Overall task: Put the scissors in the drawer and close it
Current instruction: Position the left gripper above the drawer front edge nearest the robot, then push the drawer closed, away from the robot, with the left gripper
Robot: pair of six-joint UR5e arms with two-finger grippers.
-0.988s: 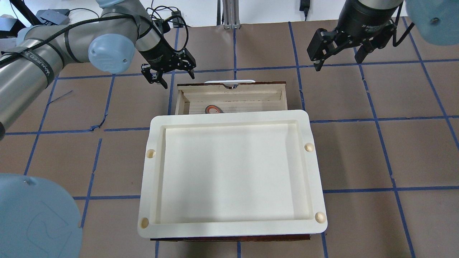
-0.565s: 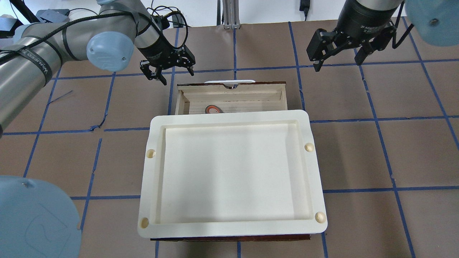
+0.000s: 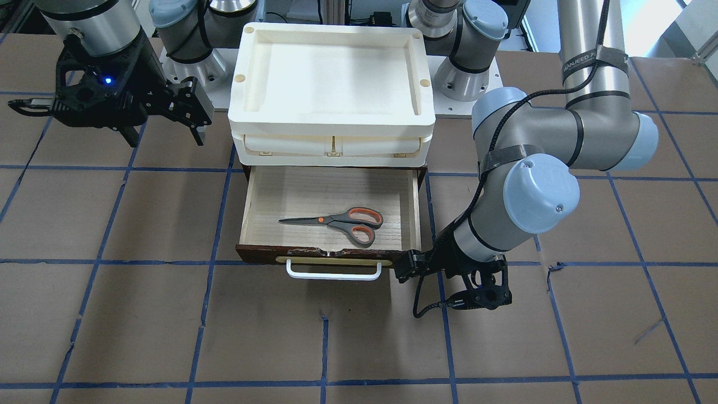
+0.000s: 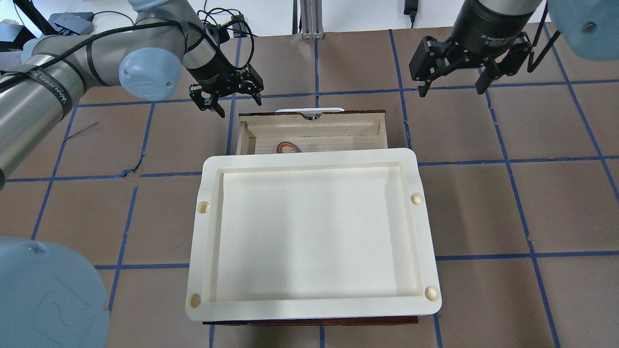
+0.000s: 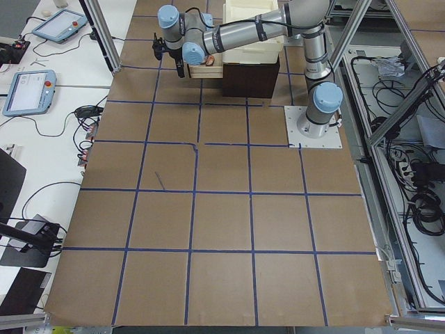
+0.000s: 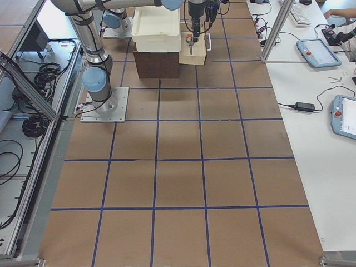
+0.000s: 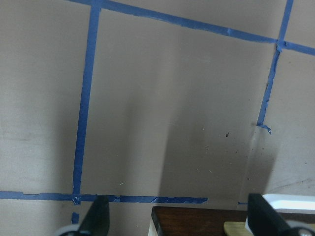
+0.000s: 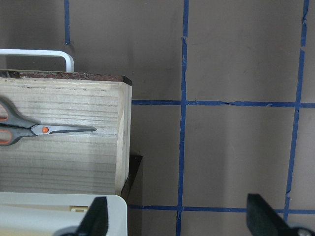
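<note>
Overhead exterior view: scissors [image 4: 288, 147] lie in the open drawer [image 4: 314, 131], clear of left gripper [image 4: 242, 109] and right gripper [image 4: 449, 93], both wide-spread and empty; the right gripper has turned slightly.

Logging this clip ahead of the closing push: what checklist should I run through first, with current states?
1. scissors flat inside the drawer: ok.
2. Left tool open and empty: ok.
3. Right tool open, clear of the drawer: ok.
4. Drawer shut: not ok, it is pulled out.
5. Left tool lined up on the white handle: not ok, it sits off the front's corner.
</note>
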